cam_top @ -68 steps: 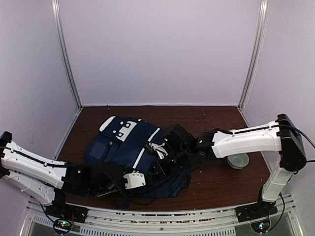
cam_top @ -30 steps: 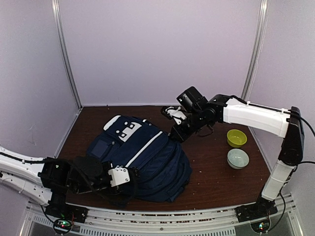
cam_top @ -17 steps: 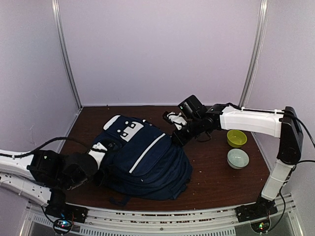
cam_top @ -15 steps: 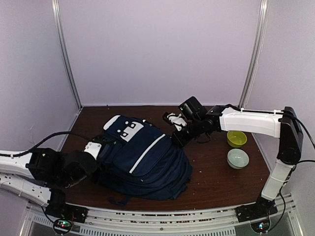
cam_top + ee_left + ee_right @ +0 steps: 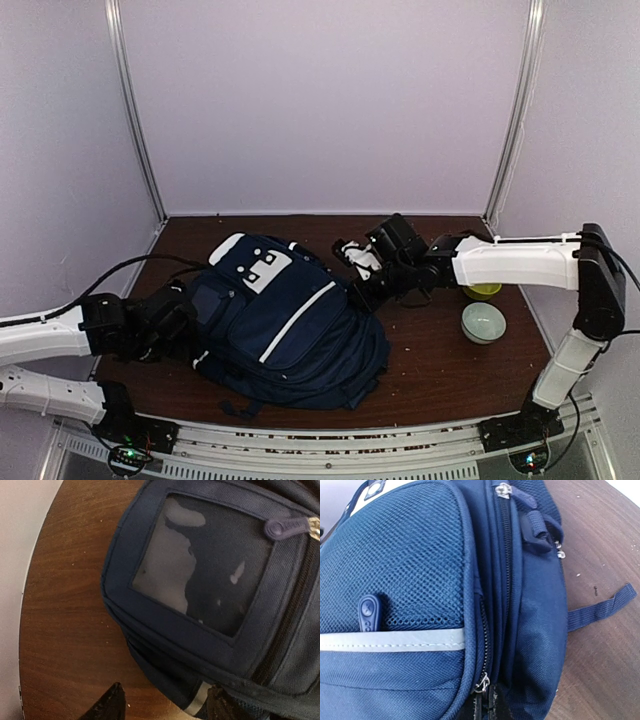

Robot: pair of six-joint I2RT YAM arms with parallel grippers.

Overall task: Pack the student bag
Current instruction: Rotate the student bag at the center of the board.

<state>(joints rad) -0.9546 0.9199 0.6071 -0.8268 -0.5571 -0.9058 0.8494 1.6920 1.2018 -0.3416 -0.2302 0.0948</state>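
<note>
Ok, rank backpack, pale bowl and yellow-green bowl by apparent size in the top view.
1. Navy backpack, by far largest.
2. Pale grey-blue bowl.
3. Yellow-green bowl: mostly hidden behind the right arm, so its rank against the other bowl is unsure.

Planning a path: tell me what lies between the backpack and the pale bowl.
Just bare table from the backpack to the pale bowl; the top view shows it.

We see the student bag [image 5: 290, 320] on the table [image 5: 440, 380], left gripper [image 5: 192, 326] and right gripper [image 5: 362, 295] at opposite sides, pale bowl [image 5: 483, 322] nearby.
</note>
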